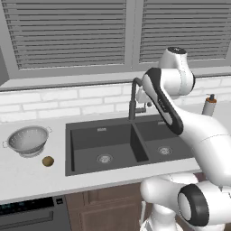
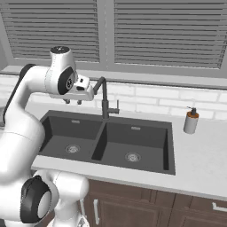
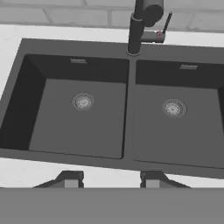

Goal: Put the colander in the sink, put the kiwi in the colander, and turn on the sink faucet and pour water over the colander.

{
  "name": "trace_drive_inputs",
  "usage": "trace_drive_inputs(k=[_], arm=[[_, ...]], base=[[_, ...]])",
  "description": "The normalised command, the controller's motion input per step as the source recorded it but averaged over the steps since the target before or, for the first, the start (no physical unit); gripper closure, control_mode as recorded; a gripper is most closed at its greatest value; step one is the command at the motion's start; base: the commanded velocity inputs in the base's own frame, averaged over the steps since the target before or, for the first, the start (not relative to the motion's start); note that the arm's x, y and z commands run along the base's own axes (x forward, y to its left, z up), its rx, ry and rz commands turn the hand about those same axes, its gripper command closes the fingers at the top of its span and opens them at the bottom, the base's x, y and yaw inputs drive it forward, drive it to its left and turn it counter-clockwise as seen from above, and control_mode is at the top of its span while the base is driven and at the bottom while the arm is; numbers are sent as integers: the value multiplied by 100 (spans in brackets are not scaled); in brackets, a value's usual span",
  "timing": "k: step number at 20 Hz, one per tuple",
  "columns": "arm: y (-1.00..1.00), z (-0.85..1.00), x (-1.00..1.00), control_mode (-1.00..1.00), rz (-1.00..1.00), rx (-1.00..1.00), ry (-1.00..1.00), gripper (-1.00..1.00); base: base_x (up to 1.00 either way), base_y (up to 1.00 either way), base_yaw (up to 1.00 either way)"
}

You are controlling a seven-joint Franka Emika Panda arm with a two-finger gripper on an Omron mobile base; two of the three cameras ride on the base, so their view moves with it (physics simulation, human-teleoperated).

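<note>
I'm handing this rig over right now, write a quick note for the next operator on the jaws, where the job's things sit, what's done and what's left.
Gripper: jaws parted, holding nothing, raised above the front edge of the sink, near the sink faucet.
Colander: upright on the counter left of the sink, nothing in it.
Kiwi: on the counter just in front of the colander, to its right.
Sink: both basins bare; no water runs from the faucet.
Done: nothing yet.
Left: move the colander into the sink, drop the kiwi in it, turn the faucet on over it.
</note>
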Motion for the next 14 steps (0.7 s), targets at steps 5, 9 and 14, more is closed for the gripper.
trace_drive_inputs(k=[5, 9, 14], arm=[[3, 0, -23, -100, 0, 0, -2, -100], [49, -7, -63, -100, 10, -7, -3, -100], [83, -8, -52, -100, 8, -10, 0, -100]], base=[[0, 0, 0], [0, 0, 0], [0, 0, 0]])
